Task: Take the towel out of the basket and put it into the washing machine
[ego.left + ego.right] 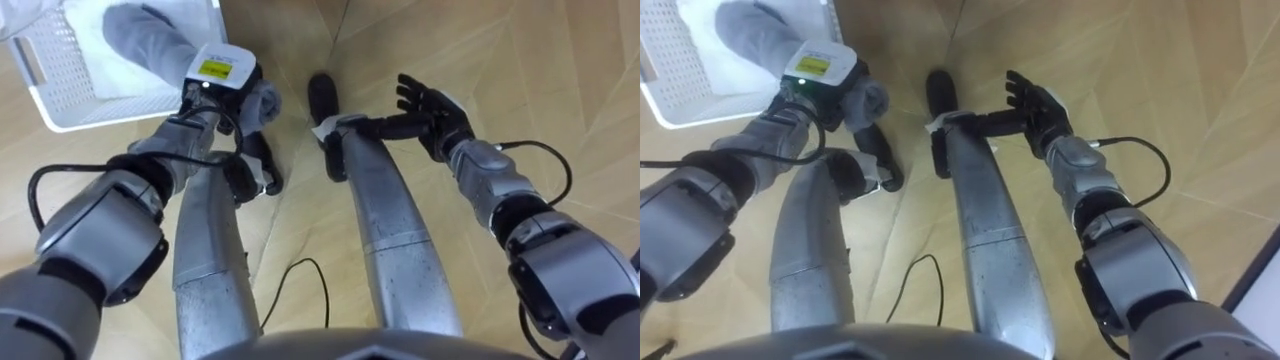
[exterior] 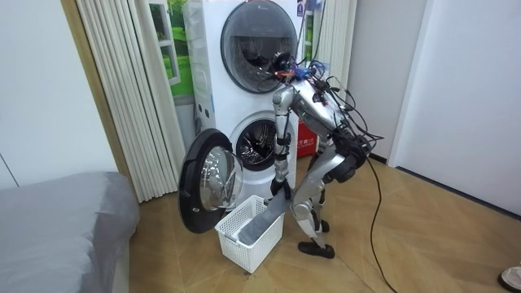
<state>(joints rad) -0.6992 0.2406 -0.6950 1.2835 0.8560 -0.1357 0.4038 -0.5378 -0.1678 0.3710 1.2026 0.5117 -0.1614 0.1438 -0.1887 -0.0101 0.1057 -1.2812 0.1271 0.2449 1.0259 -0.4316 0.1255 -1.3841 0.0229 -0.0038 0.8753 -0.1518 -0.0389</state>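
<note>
Left robot hand (image 1: 225, 90) clenched round grey cloth towel (image 1: 150, 40), tail in white perforated plastic basket (image 1: 55, 70), likely for lifting clear; right robot hand (image 1: 435, 112) spread, idle.

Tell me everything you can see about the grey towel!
The towel is grey, soft-looking cloth, bunched into a long thick roll. One end lies inside the white basket with holes in its walls, which stands beside the washing machine. The rest slants up over the basket's rim to the left robot hand, which is curled round it, and a short grey end pokes out past that hand. The towel is not in the washing machine yet.
</note>
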